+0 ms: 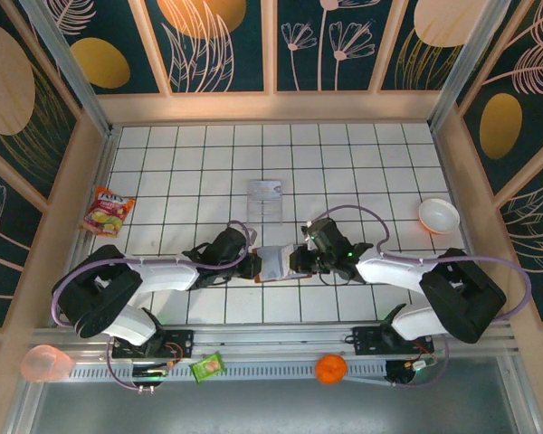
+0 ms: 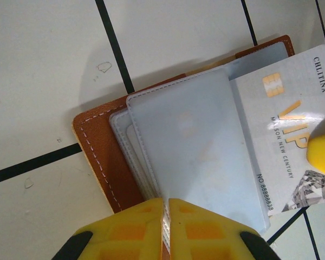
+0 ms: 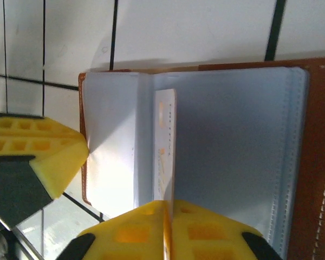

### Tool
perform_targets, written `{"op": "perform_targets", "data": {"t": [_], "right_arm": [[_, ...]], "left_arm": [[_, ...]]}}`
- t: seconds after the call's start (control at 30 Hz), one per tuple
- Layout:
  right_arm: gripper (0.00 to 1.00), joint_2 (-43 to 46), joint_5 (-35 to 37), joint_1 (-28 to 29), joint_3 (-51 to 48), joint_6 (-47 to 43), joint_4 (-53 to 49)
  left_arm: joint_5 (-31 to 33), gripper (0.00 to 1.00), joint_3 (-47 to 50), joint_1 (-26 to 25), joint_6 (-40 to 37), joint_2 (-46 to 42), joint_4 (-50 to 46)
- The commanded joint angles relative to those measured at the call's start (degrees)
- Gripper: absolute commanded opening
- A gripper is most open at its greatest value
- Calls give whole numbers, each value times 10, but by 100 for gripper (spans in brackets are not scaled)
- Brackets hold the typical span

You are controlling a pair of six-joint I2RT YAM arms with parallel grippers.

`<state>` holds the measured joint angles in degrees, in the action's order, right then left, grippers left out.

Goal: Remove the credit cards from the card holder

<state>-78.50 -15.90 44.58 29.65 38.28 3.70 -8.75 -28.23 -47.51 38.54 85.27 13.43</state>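
Pinching the near edge of the clear sleeves, the left gripper (image 2: pixel 166 202) is clamped shut on the card holder (image 2: pixel 100 157), which lies open on the tiled table (image 1: pixel 163 172) between the two arms. The right gripper (image 3: pixel 167 208) is closed on one credit card (image 3: pixel 165 143), a pale "VIP" card that the left wrist view shows fully out of its sleeve. The main risk, as I judge it, is drag. If the card catches on the sleeves, pulling could lift or slide the whole holder, or tear the thin sleeves (image 2: pixel 189 151) out of the left fingers' narrow bite. The right gripper holds the card only by its edge, so a knock could twist it free and drop it, or bend it. The two grippers are also very near each other, so a careless withdrawal could knock one against the other. On containers, this one card is already out of the holder, and a faint shape behind the front sleeve may be another, though I cannot be sure. Beyond it, the clear tray (image 1: pixel 265 201) sits apart, and its contents are too faint to tell. Farther right, the white bowl (image 1: pixel 438 215) looks empty.
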Motion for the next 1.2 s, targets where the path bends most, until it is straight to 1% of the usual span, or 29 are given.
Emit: {"op": "perform_targets", "data": {"t": [0.0,0.1,0.2,0.27,0.33,0.4,0.47,0.57,0.63,0.7,0.73,0.77,1.0,1.17], "right_arm": [[0,13,44,-2,22,-31,-55],[0,55,67,-2,28,-65,-85],[0,92,75,-1,56,-131,-112],[0,104,68,1,88,-187,-126],[0,102,77,4,134,-248,-143],[0,84,109,5,175,-305,-155],[0,60,124,3,219,-366,-161],[0,22,119,-2,275,-463,-169],[0,-5,115,-13,311,-523,-175],[0,-36,108,-19,342,-564,-180],[0,-55,99,-24,362,-583,-186],[0,-71,92,-27,383,-601,-195],[0,-191,60,-55,558,-726,-316],[0,-251,24,-79,639,-788,-370]], "left_arm": [[1,10,7,7,-11,10,-51],[-2,10,7,12,-12,4,-49],[-9,12,4,17,-15,-4,-51],[-13,15,0,19,-18,-12,-56],[-16,22,-4,21,-21,-26,-66],[-17,31,-6,22,-20,-41,-75],[-18,42,-6,24,-18,-57,-84],[-18,57,-3,24,-10,-82,-99],[-16,70,3,25,-3,-101,-105],[-12,80,7,26,3,-114,-113],[-11,93,9,27,5,-119,-117],[-11,98,10,28,6,-123,-120],[-11,99,17,29,13,-142,-137],[-3,99,4,31,12,-136,-169]]}}
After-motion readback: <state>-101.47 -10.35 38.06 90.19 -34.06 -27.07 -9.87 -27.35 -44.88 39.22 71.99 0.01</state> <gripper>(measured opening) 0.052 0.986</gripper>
